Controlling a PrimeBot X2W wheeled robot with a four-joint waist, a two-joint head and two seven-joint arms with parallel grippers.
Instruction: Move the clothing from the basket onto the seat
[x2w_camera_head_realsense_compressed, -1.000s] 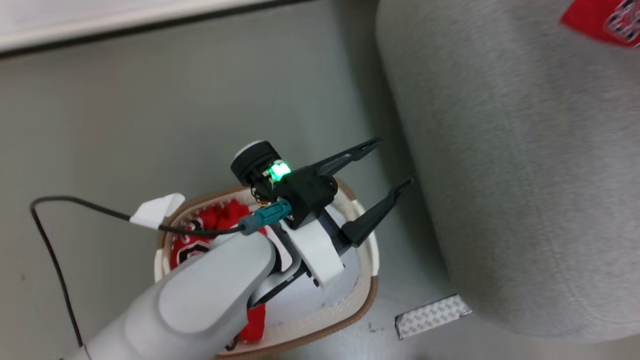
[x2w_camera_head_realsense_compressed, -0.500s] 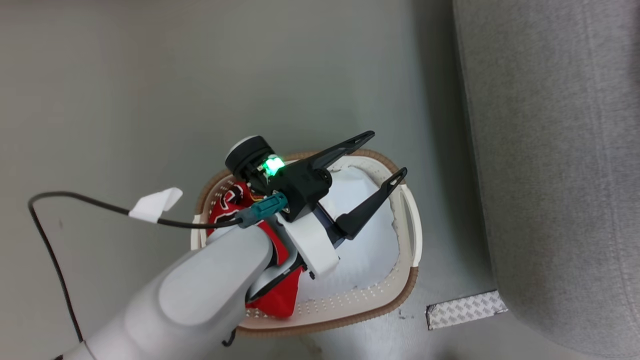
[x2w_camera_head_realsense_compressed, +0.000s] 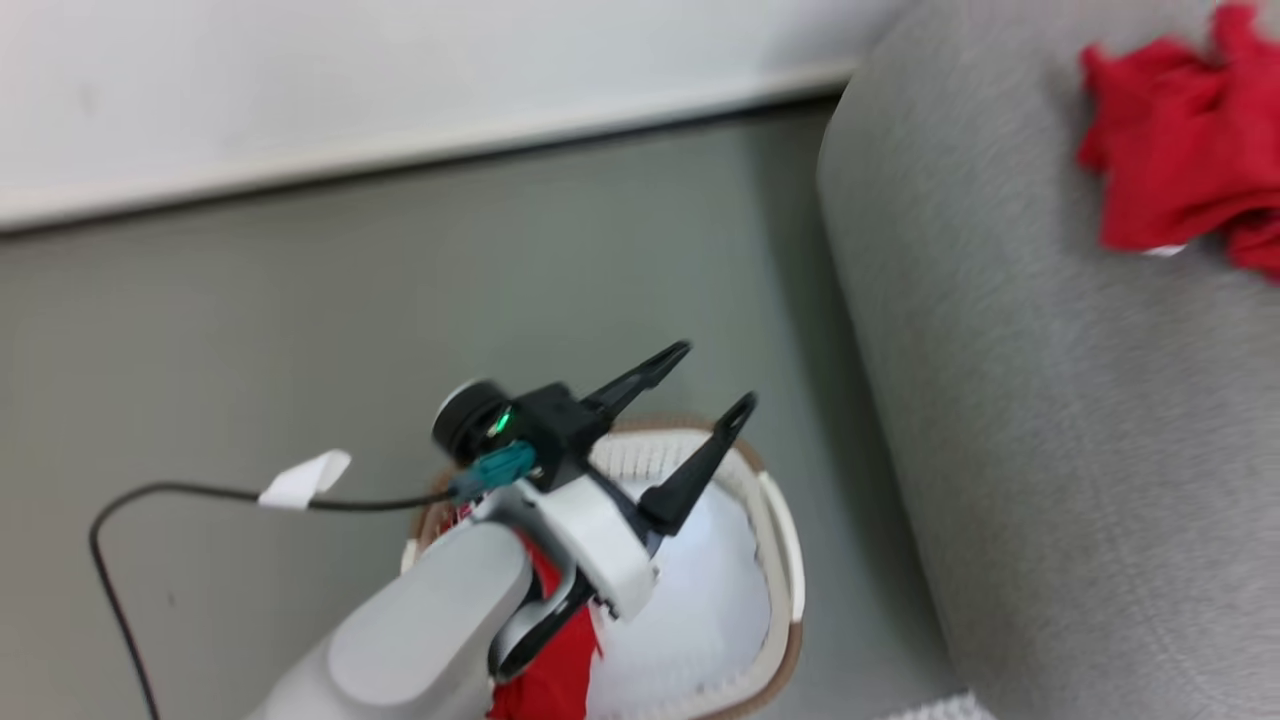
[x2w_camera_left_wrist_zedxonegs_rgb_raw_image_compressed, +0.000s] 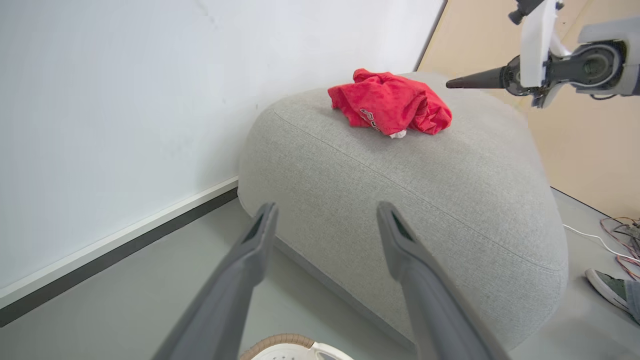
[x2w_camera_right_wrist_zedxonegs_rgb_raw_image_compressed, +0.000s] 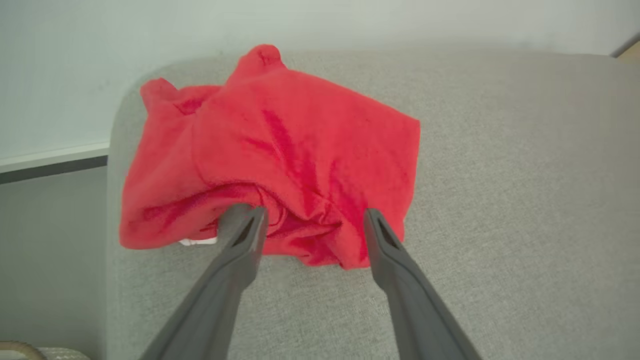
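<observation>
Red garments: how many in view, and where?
2. One crumpled bright red garment lies on the large grey fabric seat; another red garment sits in the oval cream-white plastic basket, partly covered by the pale left forearm. More may be hidden beneath.

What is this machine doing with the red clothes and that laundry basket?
A two-armed robot is moving red sports clothing from a laundry basket onto a big grey seat. One crumpled red garment lies on the seat, and the right gripper is open right beside it, holding nothing. The left gripper is open and empty too, above the basket, which stands on the floor next to the seat. A second red piece is in the basket, along with a pale sheet, so the job is not finished.
</observation>
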